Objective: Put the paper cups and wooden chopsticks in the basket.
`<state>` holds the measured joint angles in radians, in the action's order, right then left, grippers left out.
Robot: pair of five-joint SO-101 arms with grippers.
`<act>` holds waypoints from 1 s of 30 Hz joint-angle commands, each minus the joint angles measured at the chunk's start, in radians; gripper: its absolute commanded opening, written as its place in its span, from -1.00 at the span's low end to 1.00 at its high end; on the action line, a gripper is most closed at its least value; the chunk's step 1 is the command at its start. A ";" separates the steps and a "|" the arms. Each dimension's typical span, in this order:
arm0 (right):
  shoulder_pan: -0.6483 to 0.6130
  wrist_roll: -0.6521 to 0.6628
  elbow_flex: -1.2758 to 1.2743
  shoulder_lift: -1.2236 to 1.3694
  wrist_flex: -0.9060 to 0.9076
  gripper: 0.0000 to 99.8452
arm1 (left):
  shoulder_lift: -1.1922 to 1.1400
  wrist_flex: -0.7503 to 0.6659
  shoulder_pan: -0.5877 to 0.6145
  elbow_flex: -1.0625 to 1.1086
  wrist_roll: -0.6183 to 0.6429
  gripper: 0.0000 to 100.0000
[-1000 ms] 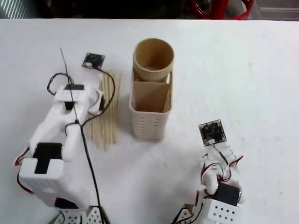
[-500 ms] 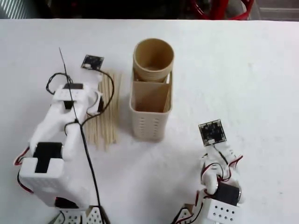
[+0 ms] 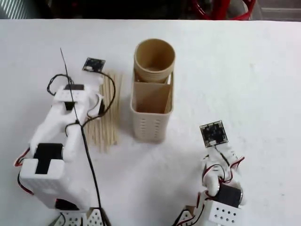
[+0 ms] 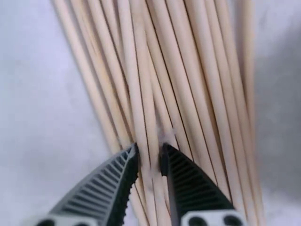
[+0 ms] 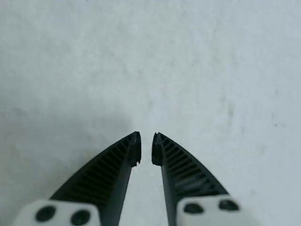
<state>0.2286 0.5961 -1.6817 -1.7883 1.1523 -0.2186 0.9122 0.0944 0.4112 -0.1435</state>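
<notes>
We see pale slender wooden chopsticks (image 4: 188, 70), bare and unvarnished, matt, their round shafts smooth with a faint grain running lengthwise. The left gripper (image 4: 149, 157) is dark plastic moulded with fine ribs, bolted to smooth white plastic. The right gripper (image 5: 145, 149) has the same ribbed dark plastic. The tall cream plastic basket (image 3: 149, 123) looks smooth with a dull sheen, its wall pierced by small holes. The stacked tan paper cups (image 3: 153, 75) are matt. The white table (image 3: 254, 70) is matt and faintly grainy.
</notes>
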 commanded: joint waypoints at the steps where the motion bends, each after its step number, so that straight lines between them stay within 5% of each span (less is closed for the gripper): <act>1: 0.004 0.005 -0.009 -0.005 0.004 -0.89 | 0.002 0.006 -0.010 -0.032 0.006 -0.87; 30: 0.004 0.005 -0.009 -0.005 0.004 -0.89 | 0.344 0.110 -0.031 -0.103 0.094 -0.89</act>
<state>0.2286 0.5961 -1.6817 -1.7883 1.1523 0.0299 1.0150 0.0867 0.3575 -0.0621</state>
